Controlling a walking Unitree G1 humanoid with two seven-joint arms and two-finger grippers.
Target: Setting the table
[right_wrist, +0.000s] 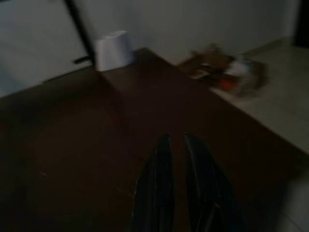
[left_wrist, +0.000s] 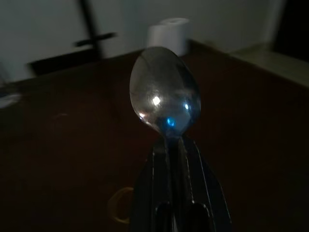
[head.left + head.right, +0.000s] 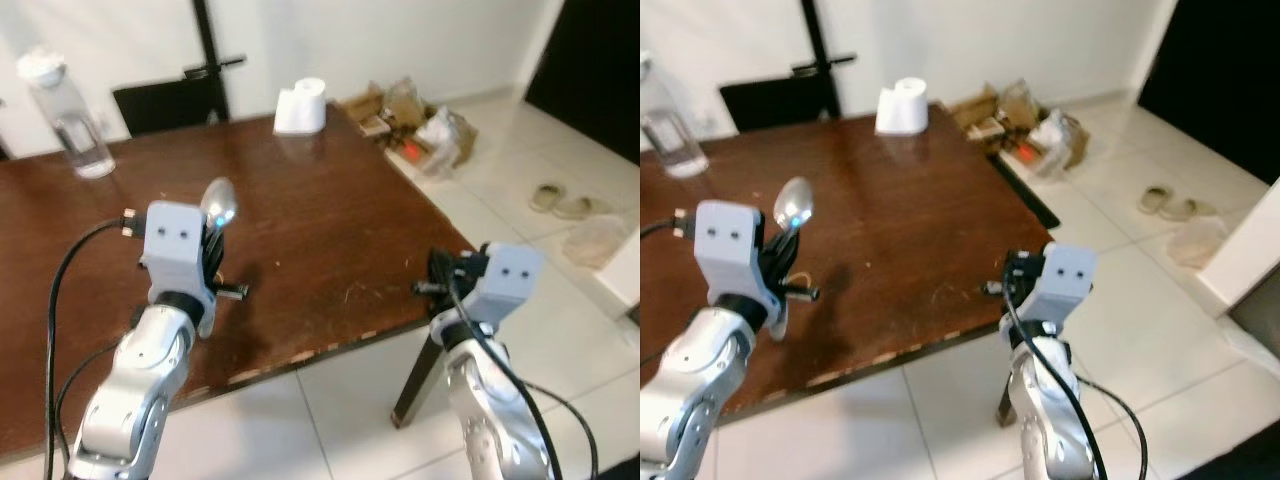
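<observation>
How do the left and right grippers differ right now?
The left gripper is shut on a spoon, bowl sticking up past its fingertips; the right gripper holds nothing, its fingers slightly apart. The left one is over the wooden table, well in from the near edge; the right one sits at the table's near right corner. Both point forward across the table toward the white holder.

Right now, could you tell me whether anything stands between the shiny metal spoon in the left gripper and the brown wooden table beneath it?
Nothing visible does. The left gripper is shut on the shiny metal spoon, bowl up, over a bare stretch of the brown wooden table. The clear plastic bottle and white holder stand at the far edge.
</observation>
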